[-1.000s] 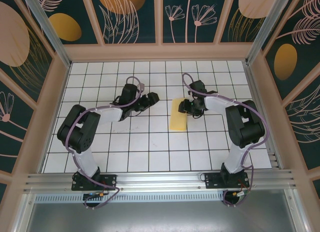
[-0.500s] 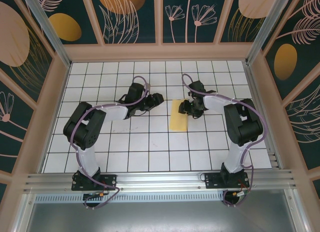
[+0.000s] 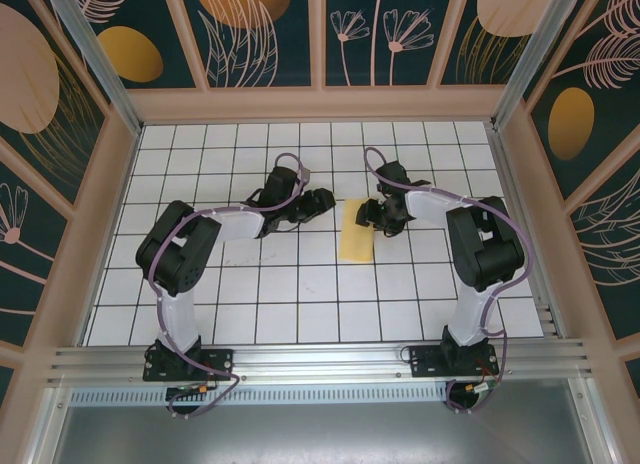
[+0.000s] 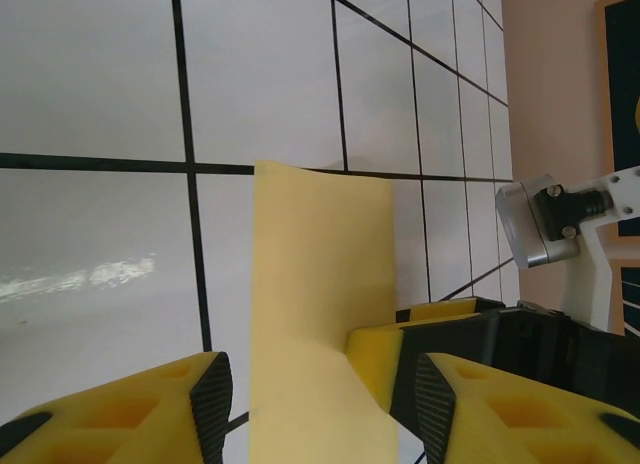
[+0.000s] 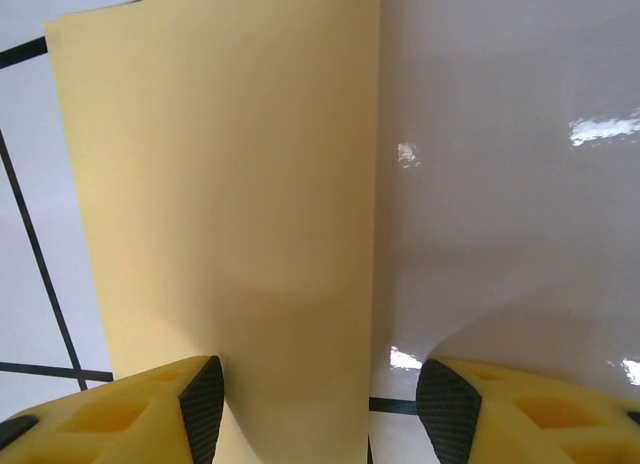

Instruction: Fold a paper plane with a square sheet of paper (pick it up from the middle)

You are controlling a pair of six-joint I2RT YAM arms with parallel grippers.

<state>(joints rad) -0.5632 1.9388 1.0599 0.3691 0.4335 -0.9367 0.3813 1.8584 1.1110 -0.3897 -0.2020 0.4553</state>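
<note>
Mid-tabletop (image 3: 300,284), slightly right of centre, the square sheet of paper (image 3: 356,234) lies flat. It is doubled into a narrow pale-yellow strip, long axis running near to far between my two arms. No dart shape yet; by my judgement the folding is at an early stage. Right gripper (image 3: 368,212) sits at the strip's far right edge, jaws apart, nothing clasped. Its wrist view shows the paper (image 5: 230,184) spreading from the left fingertip to about three quarters of the way across the gap, with the strip's right edge between the jaws. I cannot tell whether a finger touches the sheet. Left gripper (image 3: 322,199) is just beside the far left corner, jaws also parted and empty, the paper (image 4: 320,284) ahead of and under the gap. The right arm is nearer. Next move likely turns on the long edges: each gripper faces one from its own side.
</note>
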